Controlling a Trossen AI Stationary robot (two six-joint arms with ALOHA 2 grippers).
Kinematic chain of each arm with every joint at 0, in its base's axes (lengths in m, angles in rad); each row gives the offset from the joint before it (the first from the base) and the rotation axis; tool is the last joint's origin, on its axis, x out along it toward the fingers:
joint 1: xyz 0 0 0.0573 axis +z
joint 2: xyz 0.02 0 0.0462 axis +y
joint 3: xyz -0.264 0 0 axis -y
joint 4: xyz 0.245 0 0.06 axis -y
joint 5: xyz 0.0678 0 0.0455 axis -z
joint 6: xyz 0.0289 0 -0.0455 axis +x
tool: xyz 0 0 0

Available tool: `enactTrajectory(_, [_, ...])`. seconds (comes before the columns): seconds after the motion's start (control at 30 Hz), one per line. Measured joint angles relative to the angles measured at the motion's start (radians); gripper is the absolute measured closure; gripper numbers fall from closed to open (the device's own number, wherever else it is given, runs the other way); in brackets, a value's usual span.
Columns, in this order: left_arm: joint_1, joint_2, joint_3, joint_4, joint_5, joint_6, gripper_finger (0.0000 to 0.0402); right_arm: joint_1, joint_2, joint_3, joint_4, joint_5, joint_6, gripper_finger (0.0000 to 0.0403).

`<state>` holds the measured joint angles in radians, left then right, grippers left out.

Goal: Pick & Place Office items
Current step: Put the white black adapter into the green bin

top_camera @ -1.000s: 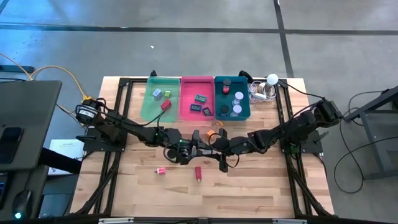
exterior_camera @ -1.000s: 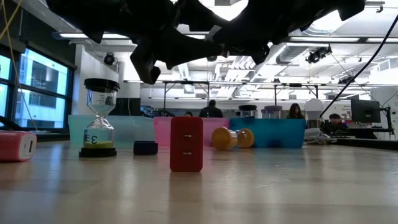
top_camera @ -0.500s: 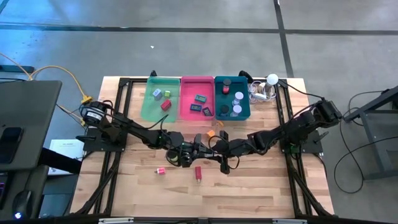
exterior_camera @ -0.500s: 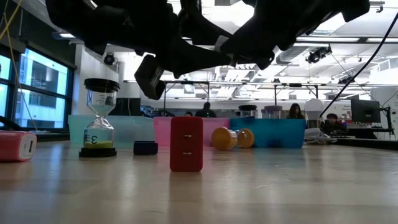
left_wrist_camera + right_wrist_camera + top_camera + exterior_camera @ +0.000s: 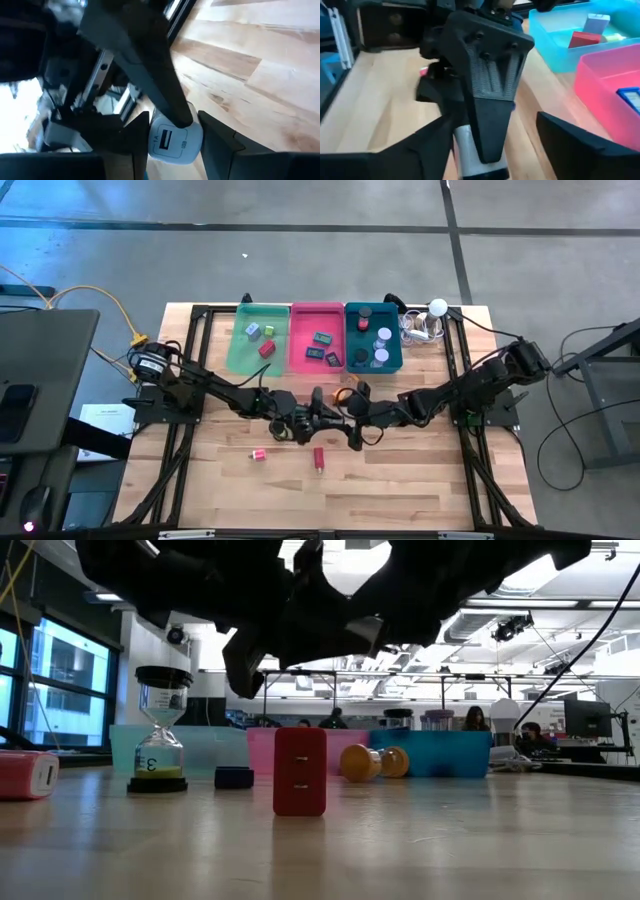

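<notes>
trays [image 5: 317,352]: 3; left gripper [image 5: 305,423] jaws clamp white charger [image 5: 172,142], right gripper [image 5: 338,427] jaws apart.

3 trays [image 5: 258,358], white ball [image 5: 438,307]

Grey concrete floor [image 5: 300,260] surrounds the table; bright windows [image 5: 50,680] line the room.

Red block [image 5: 300,771] stands upright; white USB block [image 5: 172,142], seemingly gripped.
</notes>
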<state>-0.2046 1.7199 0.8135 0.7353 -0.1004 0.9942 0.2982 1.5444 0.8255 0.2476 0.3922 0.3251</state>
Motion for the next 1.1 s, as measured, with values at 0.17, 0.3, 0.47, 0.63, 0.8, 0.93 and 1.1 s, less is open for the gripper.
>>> enactTrajectory(0.17, [-0.029,-0.056,0.000,-0.049,-0.087,-0.152,0.0272,0.000,-0.015,-0.001,-0.020,0.024,-0.028,0.0096])
enactTrajectory(0.3, [-0.032,-0.116,0.001,-0.180,-0.140,-0.230,0.0272,0.005,-0.057,-0.003,-0.067,0.116,-0.009,0.0086])
enactTrajectory(0.47, [-0.030,-0.197,0.001,-0.363,-0.236,-0.352,0.0272,0.036,-0.135,-0.004,-0.172,0.249,0.048,0.0085])
enactTrajectory(0.63, [-0.039,-0.339,0.000,-0.606,-0.398,-0.410,0.0272,0.077,-0.161,-0.004,-0.287,0.315,0.145,0.0086])
enactTrajectory(0.8, [-0.025,-0.528,0.000,-0.820,-0.461,-0.554,0.0272,0.108,-0.159,-0.004,-0.376,0.360,0.245,0.0086])
enactTrajectory(0.93, [0.074,-0.657,0.000,-0.974,-0.458,-0.711,0.0271,0.117,-0.159,-0.004,-0.427,0.396,0.301,0.0086])
enactTrajectory(1.1, [0.264,-0.749,0.000,-1.153,-0.448,-0.873,0.0269,0.117,-0.158,-0.004,-0.429,0.394,0.304,0.0086])
